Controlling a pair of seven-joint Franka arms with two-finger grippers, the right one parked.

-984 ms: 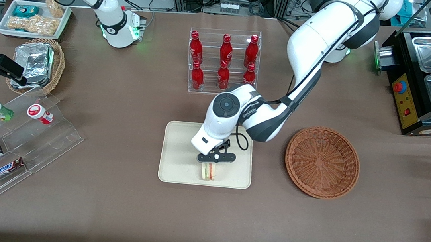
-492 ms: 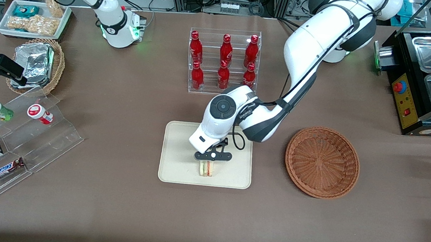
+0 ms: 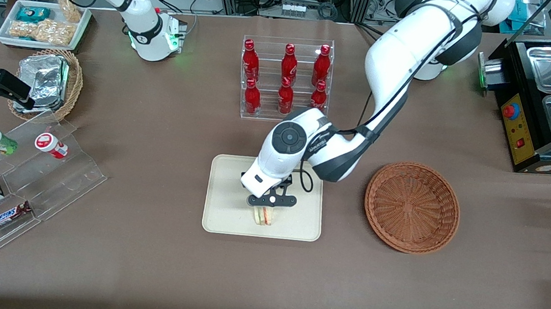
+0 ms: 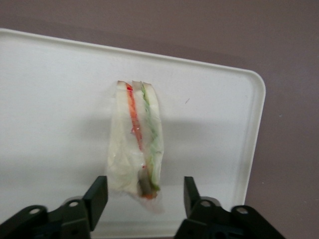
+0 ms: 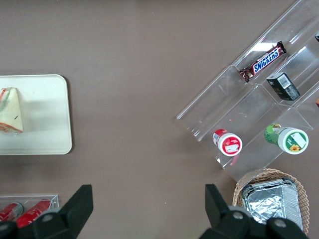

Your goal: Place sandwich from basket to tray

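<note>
The sandwich (image 3: 264, 216) is a pale wedge with red and green filling in clear wrap. It rests on the cream tray (image 3: 228, 211), near the tray's middle. My left gripper (image 3: 270, 202) hovers just over it and is open. In the left wrist view the sandwich (image 4: 137, 144) lies on the tray (image 4: 55, 99) with its narrow end between the black fingers (image 4: 97, 196) of the gripper (image 4: 143, 196), touching neither. The reddish-brown basket (image 3: 412, 207) sits beside the tray toward the working arm's end, with nothing in it. The right wrist view also catches the sandwich (image 5: 10, 110).
A clear rack of red bottles (image 3: 286, 79) stands farther from the front camera than the tray. Toward the parked arm's end are a tan basket of foil packets (image 3: 47, 82), a clear stepped shelf of snacks (image 3: 11, 183) and a white snack tray (image 3: 43, 22). A black appliance (image 3: 546, 111) sits at the working arm's end.
The gripper and wrist have shifted slightly toward the parked arm's end over the tray. The sandwich sits a touch further that way too.
</note>
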